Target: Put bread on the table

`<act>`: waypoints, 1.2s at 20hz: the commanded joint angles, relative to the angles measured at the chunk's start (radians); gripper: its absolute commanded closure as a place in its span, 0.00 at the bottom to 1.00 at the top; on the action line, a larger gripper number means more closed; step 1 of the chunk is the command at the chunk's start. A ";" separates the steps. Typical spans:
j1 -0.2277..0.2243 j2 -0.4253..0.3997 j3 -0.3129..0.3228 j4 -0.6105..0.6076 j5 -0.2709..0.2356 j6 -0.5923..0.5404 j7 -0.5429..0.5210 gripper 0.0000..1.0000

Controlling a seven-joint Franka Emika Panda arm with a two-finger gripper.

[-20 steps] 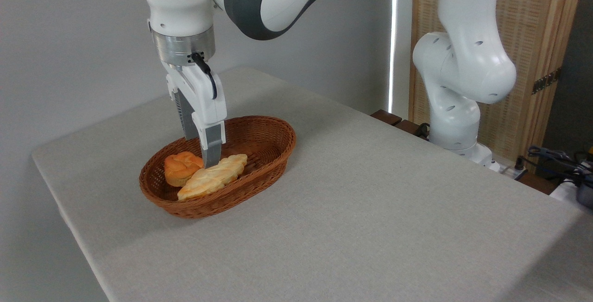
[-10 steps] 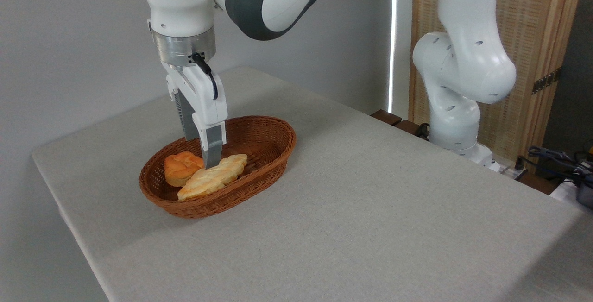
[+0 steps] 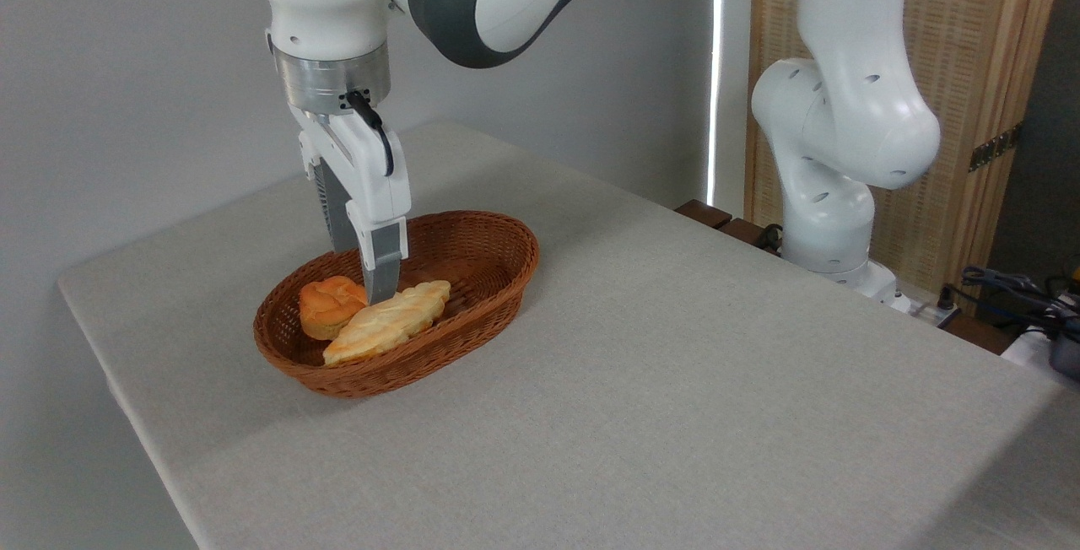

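Camera view: lumpy orange-brown bread [image 3: 330, 305] in wicker basket [image 3: 498, 267]; jaws open.

Bright, even indoor light; sharp focus throughout. Soft shadow on bench [image 3: 591, 381] near front. White daylight strip [image 3: 716, 69] glares behind.

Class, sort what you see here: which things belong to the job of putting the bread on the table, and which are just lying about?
Belong to the job:
bread
table
gripper
wicker basket, holding the bread

Just lying about:
long pale pastry in the basket
cables at the right edge
wooden screen
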 commanded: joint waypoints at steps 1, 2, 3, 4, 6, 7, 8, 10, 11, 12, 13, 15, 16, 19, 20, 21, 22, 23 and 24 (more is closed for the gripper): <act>0.002 0.007 0.006 0.015 -0.005 0.002 -0.008 0.00; 0.002 0.007 0.006 0.015 -0.005 0.002 -0.008 0.00; 0.002 0.005 0.006 0.015 -0.005 0.002 -0.008 0.00; 0.002 0.005 0.006 0.015 -0.005 -0.002 -0.008 0.00; 0.002 0.005 0.006 0.015 -0.003 -0.002 -0.014 0.00; 0.002 0.005 0.006 0.015 -0.003 -0.002 -0.015 0.00; 0.002 0.007 0.006 0.015 -0.003 -0.002 -0.014 0.00; 0.002 0.008 0.004 0.015 -0.003 0.001 -0.012 0.00; 0.000 0.008 0.004 0.015 -0.003 0.002 -0.012 0.00; 0.000 0.008 0.001 0.015 -0.002 0.002 -0.012 0.00; 0.000 0.008 0.001 0.015 -0.002 0.002 -0.012 0.00; -0.001 0.008 -0.005 0.015 -0.002 0.002 -0.015 0.00; -0.006 0.007 -0.007 0.015 -0.002 0.000 -0.014 0.00; -0.012 0.010 -0.023 0.015 -0.002 0.000 -0.012 0.00; -0.012 0.016 -0.045 0.015 -0.002 0.000 -0.008 0.00; -0.012 0.020 -0.049 0.015 -0.002 0.001 -0.006 0.00; -0.012 0.022 -0.054 0.015 -0.002 0.002 -0.005 0.00; -0.012 0.022 -0.060 0.015 -0.002 0.002 -0.003 0.00; -0.012 0.026 -0.082 0.015 -0.002 0.002 -0.003 0.00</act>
